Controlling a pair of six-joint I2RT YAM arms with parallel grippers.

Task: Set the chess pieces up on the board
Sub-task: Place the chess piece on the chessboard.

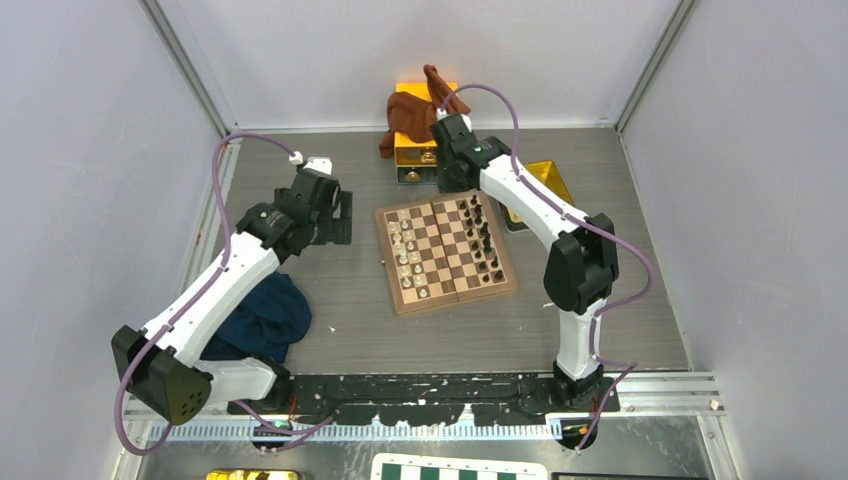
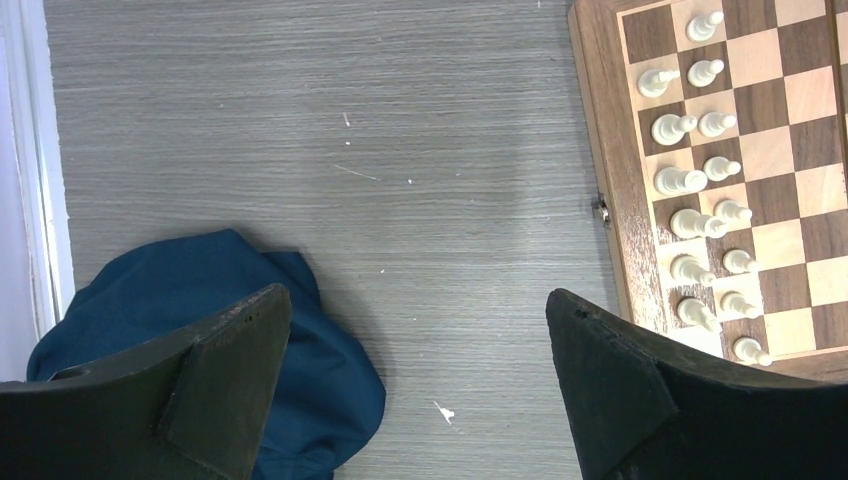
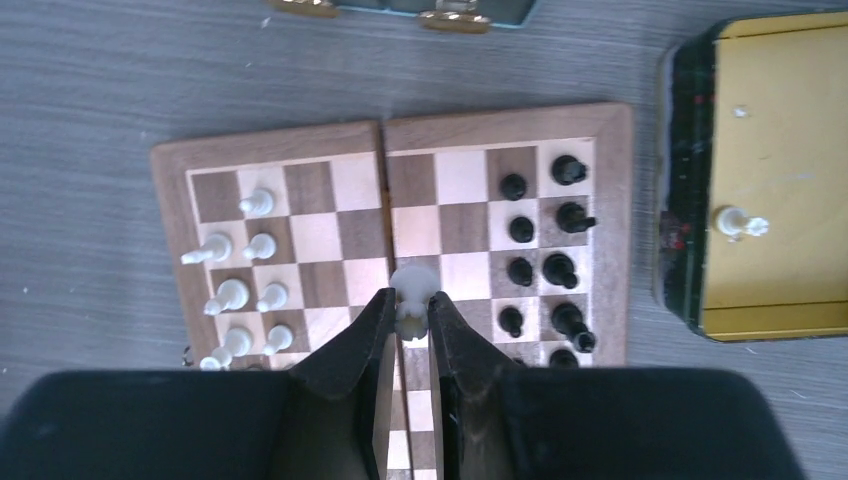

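Your right gripper (image 3: 410,312) pinches a cream-white chess piece (image 3: 412,288) above the square wooden chessboard (image 3: 270,140), clear of standing rows (image 3: 520,229). Left gripper (image 2: 415,305) spread wide, parked aside.

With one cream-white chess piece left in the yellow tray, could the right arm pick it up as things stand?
Probably not yet: the right gripper is shut on another cream-white piece above the wooden chessboard; the open yellow tray looks unobstructed.
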